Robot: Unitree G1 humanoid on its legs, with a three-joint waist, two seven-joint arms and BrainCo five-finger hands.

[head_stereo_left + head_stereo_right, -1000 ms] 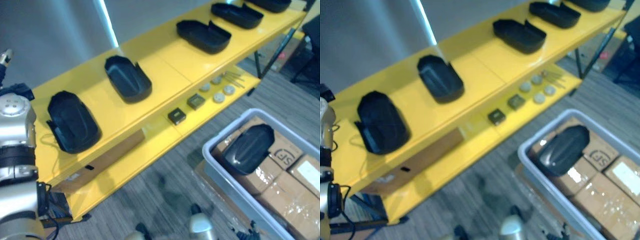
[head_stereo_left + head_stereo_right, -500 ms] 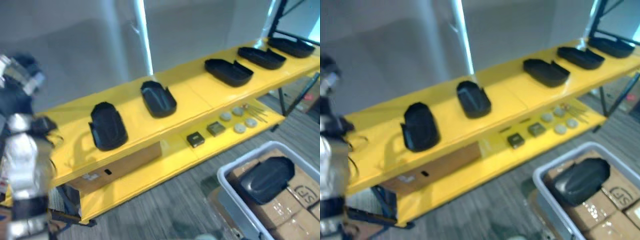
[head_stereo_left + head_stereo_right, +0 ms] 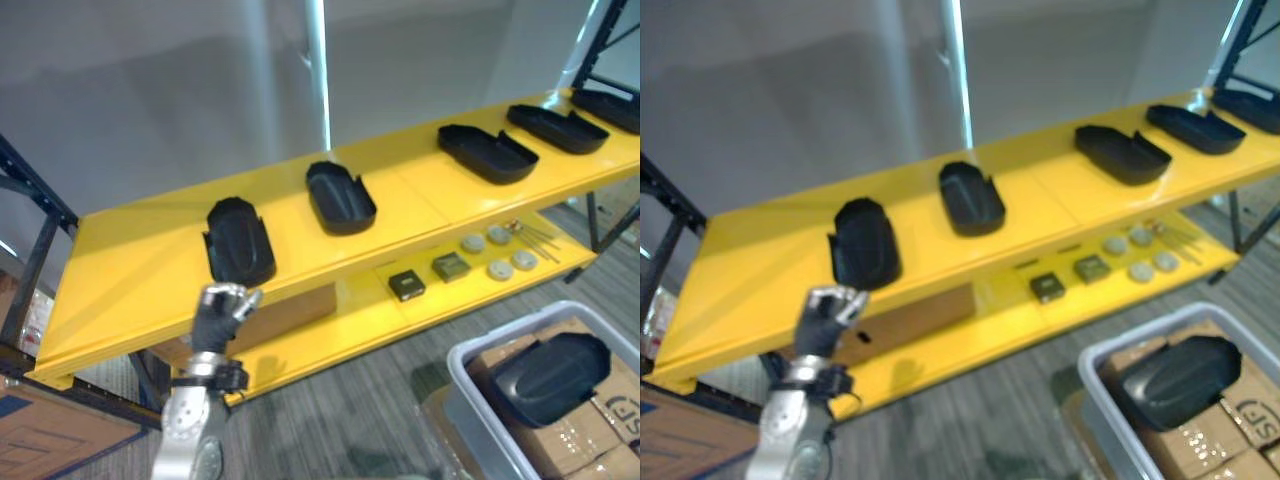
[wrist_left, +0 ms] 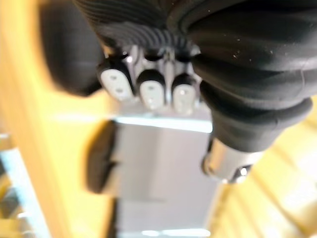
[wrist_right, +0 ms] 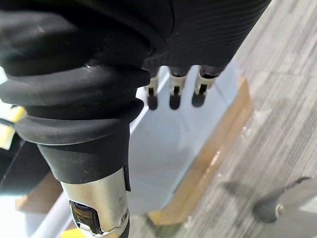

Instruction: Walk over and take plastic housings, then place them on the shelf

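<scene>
The robot's left hand [image 3: 222,308] hung empty, fingers curled shut, just before the front edge of the yellow shelf [image 3: 130,270] and a little below the leftmost housing [image 3: 240,241]. A second earlier that arm stood raised at the near left of the view. The head camera had since swung up and back; the black housings on the top tier had not moved. That suggested no new placement had been made, and the left hand had moved towards the leftmost housing. A last housing [image 3: 550,374] lay dome up on cardboard boxes [image 3: 610,440] in the grey bin [image 3: 462,392], well apart from the shelf. The right hand [image 5: 172,96] held nothing, fingers slanting down beside the bin.
</scene>
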